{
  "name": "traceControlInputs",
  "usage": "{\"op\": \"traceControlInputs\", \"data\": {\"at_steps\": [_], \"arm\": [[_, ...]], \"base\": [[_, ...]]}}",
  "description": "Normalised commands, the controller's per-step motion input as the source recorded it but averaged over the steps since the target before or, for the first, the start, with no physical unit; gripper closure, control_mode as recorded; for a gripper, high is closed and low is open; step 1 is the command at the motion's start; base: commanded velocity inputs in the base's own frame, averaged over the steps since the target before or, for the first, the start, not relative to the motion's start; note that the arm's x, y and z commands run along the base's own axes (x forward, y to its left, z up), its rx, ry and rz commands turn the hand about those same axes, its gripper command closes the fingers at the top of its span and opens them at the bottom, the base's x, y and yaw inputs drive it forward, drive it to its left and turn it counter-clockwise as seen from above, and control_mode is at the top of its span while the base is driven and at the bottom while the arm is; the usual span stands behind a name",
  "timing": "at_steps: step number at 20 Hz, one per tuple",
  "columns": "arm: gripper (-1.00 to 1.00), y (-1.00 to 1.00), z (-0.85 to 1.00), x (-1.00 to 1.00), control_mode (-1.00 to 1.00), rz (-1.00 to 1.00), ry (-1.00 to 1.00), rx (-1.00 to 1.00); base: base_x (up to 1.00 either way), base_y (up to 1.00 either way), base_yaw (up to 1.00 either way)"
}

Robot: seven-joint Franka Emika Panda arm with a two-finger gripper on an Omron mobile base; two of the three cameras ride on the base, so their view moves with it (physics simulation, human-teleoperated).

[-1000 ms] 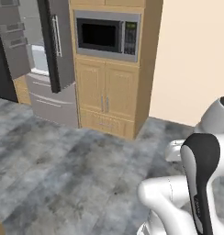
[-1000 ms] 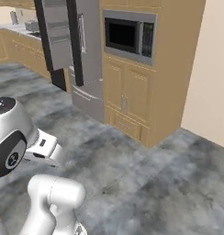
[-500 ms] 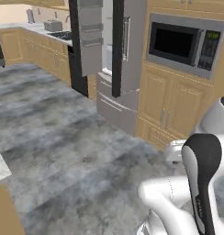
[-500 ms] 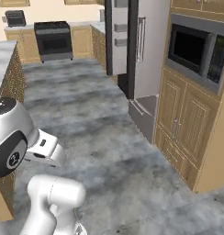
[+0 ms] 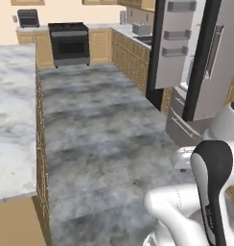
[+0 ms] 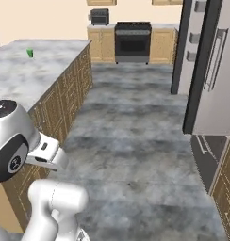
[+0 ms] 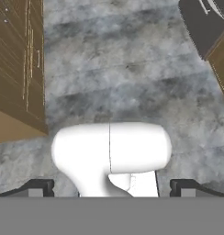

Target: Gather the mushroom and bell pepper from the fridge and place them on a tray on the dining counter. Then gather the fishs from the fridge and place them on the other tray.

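Robot arm (image 5: 212, 192), left base view: glossy white rounded shells w/ a tall black oval-topped segment; small pale lettering runs down the black part, too small to read. White elbow casing below it, smooth, one thin visible seam. Right base view: arm (image 6: 22, 141) shows a large white spherical joint housing w/ black face & small round grey mark; flat white bracket juts from its side; white cylindrical link beneath. Hand view: claw (image 7: 112, 188) has two small dark fingertips (image 7: 38, 187) w/ grey pads, set wide apart.
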Motion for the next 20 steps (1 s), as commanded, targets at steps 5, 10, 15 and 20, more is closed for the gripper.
{"op": "traceControlInputs", "data": {"at_steps": [5, 10, 15, 20], "arm": [[-1.00, 0.00, 0.00, 0.00, 1.00, 0.00, 0.00, 0.00], [-1.00, 0.00, 0.00, 0.00, 1.00, 0.00, 0.00, 0.00], [-1.00, 0.00, 0.00, 0.00, 1.00, 0.00, 0.00, 0.00], [-1.00, 0.00, 0.00, 0.00, 1.00, 0.00, 0.00, 0.00]], "base": [[1.00, -0.52, 0.27], [1.00, -0.38, 0.15], [1.00, -0.03, 0.13], [1.00, 0.00, 0.09]]}}
